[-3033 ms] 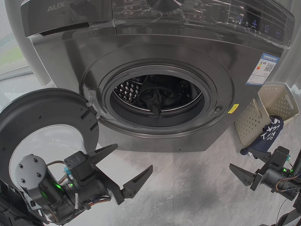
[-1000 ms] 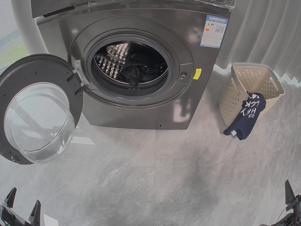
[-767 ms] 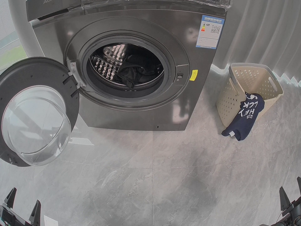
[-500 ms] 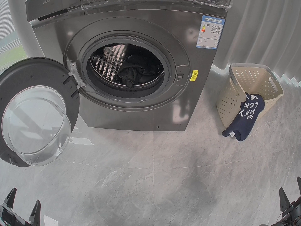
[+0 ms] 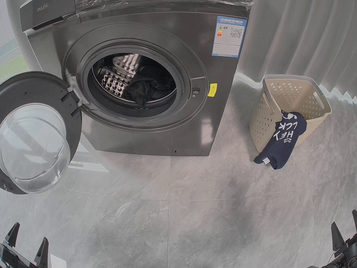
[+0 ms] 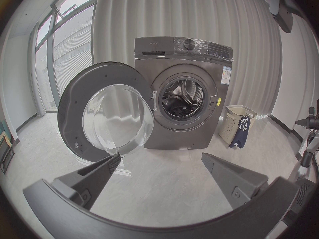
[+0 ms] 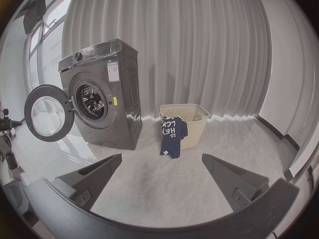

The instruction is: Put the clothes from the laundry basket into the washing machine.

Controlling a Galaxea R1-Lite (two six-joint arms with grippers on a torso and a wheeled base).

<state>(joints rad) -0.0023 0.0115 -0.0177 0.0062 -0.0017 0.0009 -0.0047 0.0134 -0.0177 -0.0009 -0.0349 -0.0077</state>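
Left end effector (image 6: pixel 160 156) and right end effector (image 7: pixel 161 156): both empty.
Jaws spread wide on each, nothing between them. Both sit low at the head view's bottom corners, well apart.

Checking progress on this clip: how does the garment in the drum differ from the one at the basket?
The black garment lies bunched inside the drum; the navy T-shirt hangs over the rim of the laundry basket. The black garment looks plain; the navy T-shirt bears white lettering. Both are dark.
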